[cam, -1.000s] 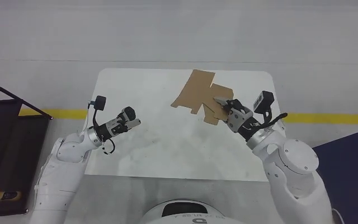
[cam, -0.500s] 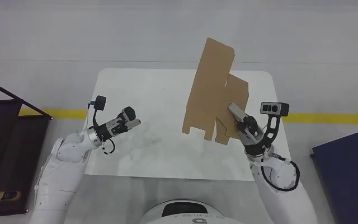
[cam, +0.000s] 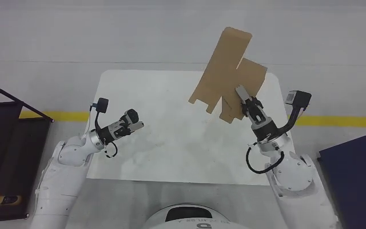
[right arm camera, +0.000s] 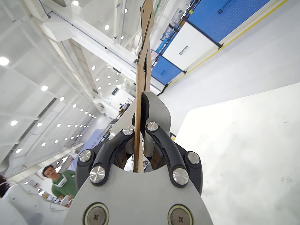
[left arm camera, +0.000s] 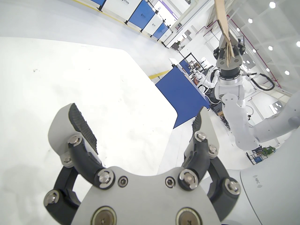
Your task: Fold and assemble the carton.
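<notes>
Item: carton [cam: 229, 68], a flat brown cardboard blank with notched flaps, not yet folded. It is standing nearly upright in the air above the 1 o'clock part of the table [cam: 160, 114], touching the white top nowhere. Holder: the right gripper [cam: 243, 96], sitting at about 2 o'clock over the table and pointing upward. In its own wrist view the jaws are pressing tight on the lower edge of the sheet, one pad on each face, with the cardboard running straight up out of them edge-on. Judged reason: the pinch at a bottom flap is leaving the larger panels hanging free and reachable, which suits a first crease made with a second hand. Counterpart: the left gripper [cam: 136, 121], waiting low near the table's 9 o'clock edge, well apart from the carton. Its two ribbed fingers [left arm camera: 84, 129] are spread wide with nothing between them, and it is probably standing by to take a panel. Progress, as a judgement: the task is sitting at its start, with no panel bent and no box shape formed. Markings: the carton's faces are presenting plain brown. The blue-and-white partitions [right arm camera: 187, 50] in the hall behind are carrying small printed marks, left unread here.
</notes>
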{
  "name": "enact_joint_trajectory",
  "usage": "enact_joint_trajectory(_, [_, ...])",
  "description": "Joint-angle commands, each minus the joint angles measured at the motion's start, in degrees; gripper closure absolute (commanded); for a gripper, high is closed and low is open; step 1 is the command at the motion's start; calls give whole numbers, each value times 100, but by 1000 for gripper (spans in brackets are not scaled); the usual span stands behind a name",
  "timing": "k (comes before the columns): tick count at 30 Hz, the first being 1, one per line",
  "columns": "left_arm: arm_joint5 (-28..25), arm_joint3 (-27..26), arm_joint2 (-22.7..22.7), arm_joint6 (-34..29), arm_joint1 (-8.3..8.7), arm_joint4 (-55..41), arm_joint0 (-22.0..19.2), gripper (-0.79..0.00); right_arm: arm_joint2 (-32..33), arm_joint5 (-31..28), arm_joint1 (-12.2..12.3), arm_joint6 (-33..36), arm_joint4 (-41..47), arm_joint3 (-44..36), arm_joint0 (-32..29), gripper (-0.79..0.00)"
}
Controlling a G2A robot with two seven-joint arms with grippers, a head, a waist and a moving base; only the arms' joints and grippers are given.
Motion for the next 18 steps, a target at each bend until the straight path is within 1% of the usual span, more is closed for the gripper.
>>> enact_joint_trajectory(1, [0,0,0,0,0,0,0,-785,-71,65,-6,-55,-128,-68,7,0])
enact_joint_trajectory(7, [0,0,0,0,0,0,0,-785,-162,146,-18,-140,-281,-165,20,0])
enact_joint_trajectory(8, [0,0,0,0,0,0,0,-785,-165,204,-19,-136,-277,-153,5,0])
enact_joint_trajectory(10, [0,0,0,0,0,0,0,-785,-164,512,-19,-59,-283,-153,-13,0])
enact_joint_trajectory(14, [0,0,0,0,0,0,0,-785,-323,792,-78,-221,751,-18,-68,0])
enact_joint_trajectory(18, [0,0,0,0,0,0,0,-785,-604,334,-227,-862,3246,460,-244,0])
